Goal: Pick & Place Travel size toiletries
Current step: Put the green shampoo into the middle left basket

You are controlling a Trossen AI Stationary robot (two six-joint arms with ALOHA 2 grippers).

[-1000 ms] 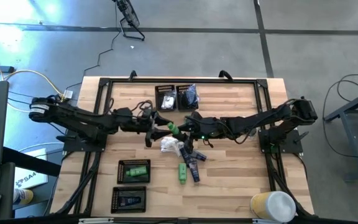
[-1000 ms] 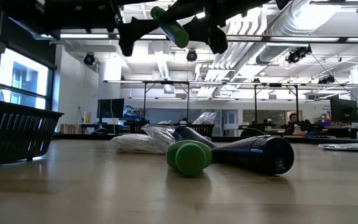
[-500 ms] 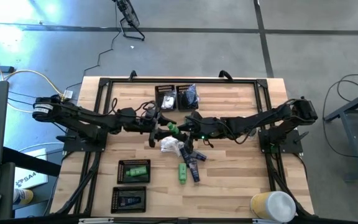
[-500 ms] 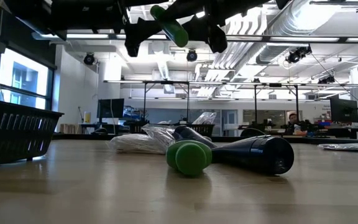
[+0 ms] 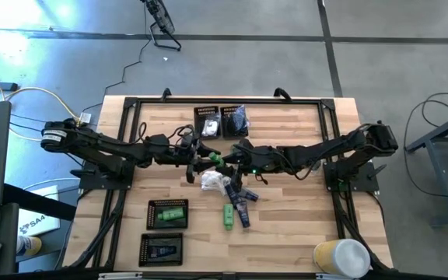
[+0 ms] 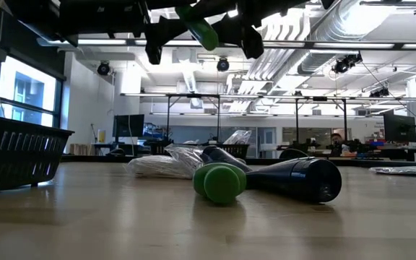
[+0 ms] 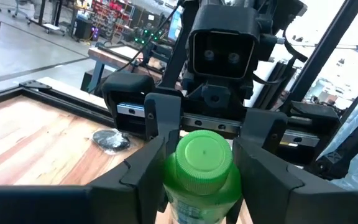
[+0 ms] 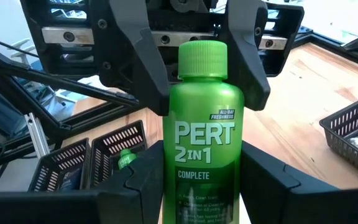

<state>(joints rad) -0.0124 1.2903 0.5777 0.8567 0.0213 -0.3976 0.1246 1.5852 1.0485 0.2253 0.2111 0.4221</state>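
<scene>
A bright green bottle (image 5: 216,161) with a ribbed cap, labelled PERT 2IN1 (image 8: 207,143), hangs in the air over the table's middle, between the two arms. My right gripper (image 8: 204,186) is shut on its body, coming from the table's right. My left gripper (image 7: 201,158) is open and faces it from the left, with one finger on each side of the cap (image 7: 204,155). In the low view the bottle (image 6: 199,30) shows high above the table. More toiletries lie in a heap below: a white packet (image 5: 215,183), navy tubes (image 5: 243,198) and a green tube (image 5: 229,215). My right gripper pinches the bottle's lower body (image 8: 185,193) between its two fingers. It comes level from the table's right, with the fingers lying across the bottle. The bottle is lifted clear, cap toward the left arm. My left gripper's fingers (image 8: 135,56) flank the cap end; I cannot tell if they touch.
Black mesh trays stand at the near left, one holding a green tube (image 5: 167,212) and one a navy tube (image 5: 162,249). Two more trays (image 5: 208,123) sit at the far edge. A pale round object (image 5: 341,257) is at the near right corner. The table's right half is bare wood.
My left gripper has barely moved, but its open fingers have closed partway around the cap end. My right gripper and the bottle have stayed nearly still.
</scene>
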